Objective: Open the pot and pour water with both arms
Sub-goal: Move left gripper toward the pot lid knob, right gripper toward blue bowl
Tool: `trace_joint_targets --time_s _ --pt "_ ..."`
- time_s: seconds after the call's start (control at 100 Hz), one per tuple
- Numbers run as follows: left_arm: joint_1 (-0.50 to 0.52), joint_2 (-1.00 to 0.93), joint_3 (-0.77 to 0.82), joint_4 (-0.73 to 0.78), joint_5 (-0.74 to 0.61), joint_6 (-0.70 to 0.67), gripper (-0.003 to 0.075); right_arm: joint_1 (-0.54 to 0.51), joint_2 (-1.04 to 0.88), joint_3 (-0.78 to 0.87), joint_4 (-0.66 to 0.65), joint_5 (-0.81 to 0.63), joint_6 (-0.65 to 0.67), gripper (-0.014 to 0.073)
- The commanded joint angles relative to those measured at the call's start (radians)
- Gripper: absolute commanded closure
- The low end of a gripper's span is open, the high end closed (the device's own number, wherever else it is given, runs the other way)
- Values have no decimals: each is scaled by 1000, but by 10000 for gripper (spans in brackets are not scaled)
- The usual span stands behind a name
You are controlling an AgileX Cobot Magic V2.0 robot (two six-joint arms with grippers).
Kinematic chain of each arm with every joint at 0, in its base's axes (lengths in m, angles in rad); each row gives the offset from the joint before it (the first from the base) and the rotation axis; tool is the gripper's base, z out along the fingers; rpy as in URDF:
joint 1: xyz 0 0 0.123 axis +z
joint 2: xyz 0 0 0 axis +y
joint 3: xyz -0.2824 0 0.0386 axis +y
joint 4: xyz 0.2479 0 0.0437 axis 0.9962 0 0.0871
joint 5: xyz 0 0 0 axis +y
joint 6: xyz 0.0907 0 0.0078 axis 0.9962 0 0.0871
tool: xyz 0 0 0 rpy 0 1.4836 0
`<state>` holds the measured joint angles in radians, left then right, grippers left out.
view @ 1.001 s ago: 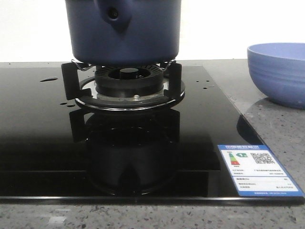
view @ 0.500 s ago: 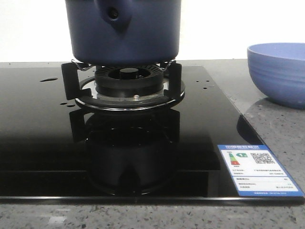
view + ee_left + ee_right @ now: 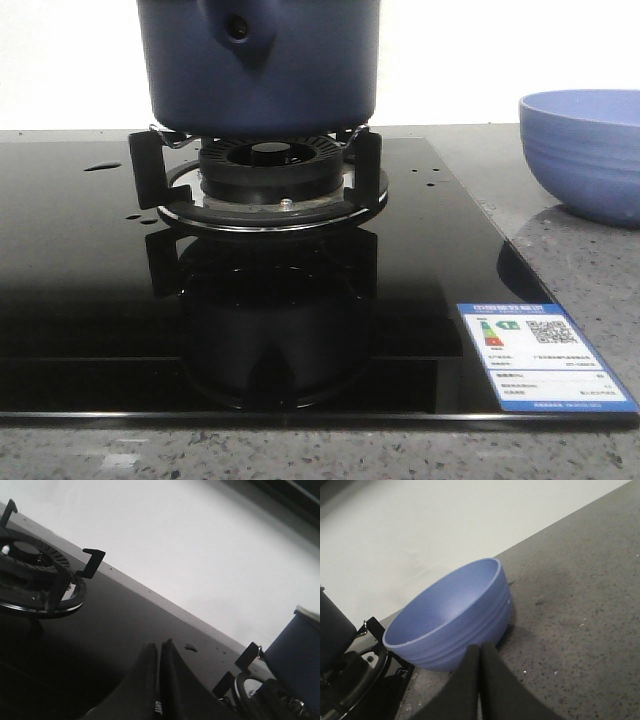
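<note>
A light blue ribbed bowl [image 3: 585,155] sits on the grey counter [image 3: 590,290] beside the black hob [image 3: 90,270].

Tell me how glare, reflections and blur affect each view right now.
Front view: the glossy black cooktop mirrors the burner and pot; the wall behind is blown out white. Left wrist view: soft and dim, with a bright wall; the left gripper is dark, jaws together. Right wrist view: evenly lit, the bowl sharp, the right gripper blurred.

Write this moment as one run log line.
pot: on burner | bowl: empty | left hand: shut | right hand: shut
</note>
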<state>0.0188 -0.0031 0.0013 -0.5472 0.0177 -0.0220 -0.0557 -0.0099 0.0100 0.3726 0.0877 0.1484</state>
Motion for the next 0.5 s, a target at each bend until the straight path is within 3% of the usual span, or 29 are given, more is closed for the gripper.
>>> trace_joint_targets --time_s 0.0,0.13,0.25,0.37,0.49 --pt "-7 -27 -17 -62 -80 -11 739 2 -18 -20 32 -54 -1 659" --pt "-7 -12 -133 3 -18 -11 740 2 -9 -137 11 48 -1 645" --pt "-7 71 -287 126 166 -4 739 2 70 -292 -63 193 -52 645" --pt "-7 191 -448 93 305 144 739 2 204 -439 -69 361 -205 646" --pt "-45 281 -565 -4 348 309 739 21 328 -557 -68 451 -352 646"
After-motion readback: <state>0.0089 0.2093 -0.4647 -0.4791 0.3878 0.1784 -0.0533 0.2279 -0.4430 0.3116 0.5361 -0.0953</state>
